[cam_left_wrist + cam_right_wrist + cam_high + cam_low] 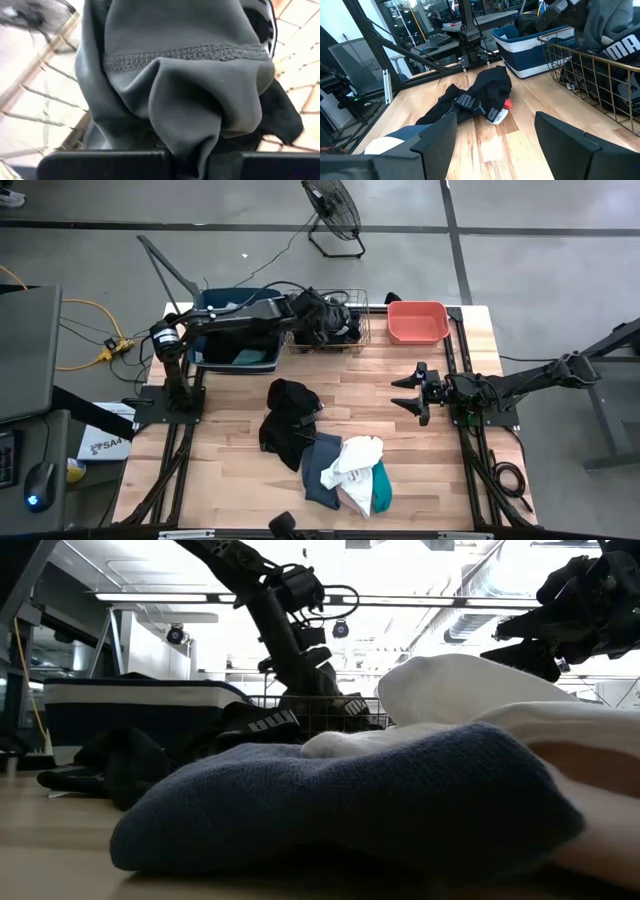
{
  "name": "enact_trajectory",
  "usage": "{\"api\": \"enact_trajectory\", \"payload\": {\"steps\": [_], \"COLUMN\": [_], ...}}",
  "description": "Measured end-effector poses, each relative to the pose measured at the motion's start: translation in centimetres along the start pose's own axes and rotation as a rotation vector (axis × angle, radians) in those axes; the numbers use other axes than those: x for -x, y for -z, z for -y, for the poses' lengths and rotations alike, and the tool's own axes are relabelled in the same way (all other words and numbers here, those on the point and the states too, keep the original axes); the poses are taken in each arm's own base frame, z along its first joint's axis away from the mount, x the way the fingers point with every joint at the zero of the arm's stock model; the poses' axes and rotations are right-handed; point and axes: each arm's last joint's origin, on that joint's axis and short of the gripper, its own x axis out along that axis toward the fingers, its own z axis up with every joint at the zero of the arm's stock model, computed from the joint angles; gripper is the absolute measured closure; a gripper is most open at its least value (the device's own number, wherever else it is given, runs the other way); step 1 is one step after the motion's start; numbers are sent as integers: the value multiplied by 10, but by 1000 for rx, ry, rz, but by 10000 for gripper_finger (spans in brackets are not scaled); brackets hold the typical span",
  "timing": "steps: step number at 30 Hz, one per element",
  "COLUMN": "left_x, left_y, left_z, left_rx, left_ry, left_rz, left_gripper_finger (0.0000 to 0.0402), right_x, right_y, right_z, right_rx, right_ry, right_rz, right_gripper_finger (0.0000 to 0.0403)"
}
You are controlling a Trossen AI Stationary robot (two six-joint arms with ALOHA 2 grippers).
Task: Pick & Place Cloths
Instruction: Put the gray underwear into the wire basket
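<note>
Wooden tabletop (420, 460) holds your remaining cloths (345, 470); over the wire basket (355, 305), left gripper (325, 320) clenches a grey garment (180, 85) for dropping, right gripper (412, 394) waits released nearby.

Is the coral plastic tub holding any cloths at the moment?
No, the coral plastic tub shows only its bare coral floor in the high view.

We see grey cloth (175, 85) pinched in shut left gripper (187, 162): matt, smooth knit, raised stitched seam band across it. Around it, wire basket (590, 65): thin metal mesh, dull sheen. Ahead of open right gripper (495, 145), black garment (470, 97): soft matt fabric, printed white lettering. Beneath it, table (530, 100): pale wood planks, smooth, slight gloss. Beyond, blue tub (535, 45): soft-sided fabric, white-striped. Slate cloth (350, 800): coarse, nubbly weave. We note gripper fingers matt dark plastic.
</note>
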Motion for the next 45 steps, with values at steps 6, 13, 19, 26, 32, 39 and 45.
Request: {"api": "enact_trajectory", "payload": {"steps": [6,13,19,26,32,39,45], "left_x": [-12,-19,-14,2,27,52,55], "left_y": [5,6,3,-1,-3,-6,-8], "left_z": [-13,-25,-25,-28,-34,-40,-41], "left_rx": [127,196,186,196,223,251,246], "left_ry": [21,65,65,72,69,53,45], "left_rz": [-53,-70,-46,-26,-20,19,41], "left_gripper_finger": [391,386,313,193,146,148,230], "right_x": [0,0,0,0,0,0,0], "right_y": [0,0,0,0,0,0,0], "right_z": [0,0,0,0,0,0,0], "right_rx": [0,0,0,0,0,0,0], "right_ry": [0,0,0,0,0,0,0], "right_rz": [0,0,0,0,0,0,0], "right_gripper_finger": [143,143,143,143,143,143,143]}}
